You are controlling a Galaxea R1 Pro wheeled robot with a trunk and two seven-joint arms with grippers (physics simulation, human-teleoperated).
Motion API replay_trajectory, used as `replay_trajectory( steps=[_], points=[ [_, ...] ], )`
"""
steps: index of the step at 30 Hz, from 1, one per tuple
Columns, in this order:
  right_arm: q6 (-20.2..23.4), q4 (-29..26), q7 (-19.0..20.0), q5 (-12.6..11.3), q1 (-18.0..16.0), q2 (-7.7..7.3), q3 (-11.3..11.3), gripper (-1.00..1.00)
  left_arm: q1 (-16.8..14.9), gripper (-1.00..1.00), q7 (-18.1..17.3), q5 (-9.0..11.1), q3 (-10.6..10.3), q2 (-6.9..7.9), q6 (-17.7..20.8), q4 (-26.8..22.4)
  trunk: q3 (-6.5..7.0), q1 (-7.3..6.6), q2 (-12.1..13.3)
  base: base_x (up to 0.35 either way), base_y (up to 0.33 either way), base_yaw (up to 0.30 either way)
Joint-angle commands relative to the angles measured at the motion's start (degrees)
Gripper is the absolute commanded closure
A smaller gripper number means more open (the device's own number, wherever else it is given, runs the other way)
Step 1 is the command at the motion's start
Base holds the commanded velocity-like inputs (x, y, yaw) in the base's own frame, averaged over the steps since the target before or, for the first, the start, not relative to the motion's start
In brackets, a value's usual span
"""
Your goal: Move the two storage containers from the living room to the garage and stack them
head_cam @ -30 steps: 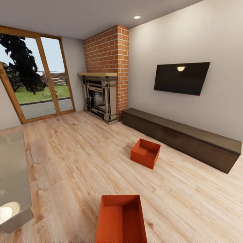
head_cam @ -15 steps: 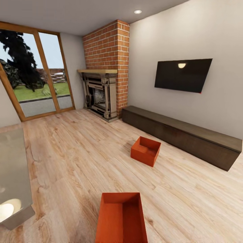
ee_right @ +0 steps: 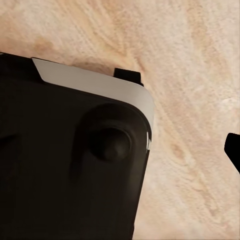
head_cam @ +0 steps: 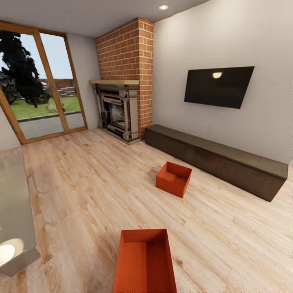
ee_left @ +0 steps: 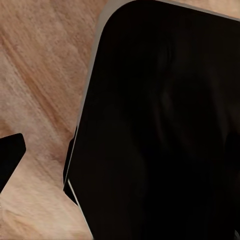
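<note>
Two containers: both sit on the living room's wood floor (head_cam: 81,183), apart.
Near container (head_cam: 145,260): at the head view's bottom edge.
Far container (head_cam: 173,179): just before the dark bench (head_cam: 219,162).
Progress: nothing carried yet; garage stacking all remains.
Arms: wrist cameras look down past dark robot body at planks.
Jaws: cannot tell.

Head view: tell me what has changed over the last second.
The whole picture has shifted, so the camera moved rather than the things. The fireplace, TV, bench and far storage container all sit a little higher in the frame, and the near storage container shows slightly more. Both containers rest in the same spots on the wood-plank floor. Nothing was taken hold of or let go.
</note>
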Motion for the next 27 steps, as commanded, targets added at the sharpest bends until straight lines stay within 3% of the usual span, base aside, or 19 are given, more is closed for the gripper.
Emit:
replay_trajectory(
  steps=[1, 27],
  points=[
    [-0.3, 0.2, -0.1, -0.5, -0.1, 0.02, 0.5, -1.00, 0.0, -1.00, 0.0, 0.1, 0.3, -0.01, -0.1, 0.0, -0.14, 0.00, 0.0, 0.000, 0.000, -0.068],
    [-0.3, 0.2, 0.0, -0.5, -0.1, 0.02, 0.5, -1.00, 0.0, -1.00, 0.1, 0.1, 0.3, 0.02, -0.1, 0.1, -2.45, 0.00, 0.0, 0.000, 0.000, -0.061]
  ],
)
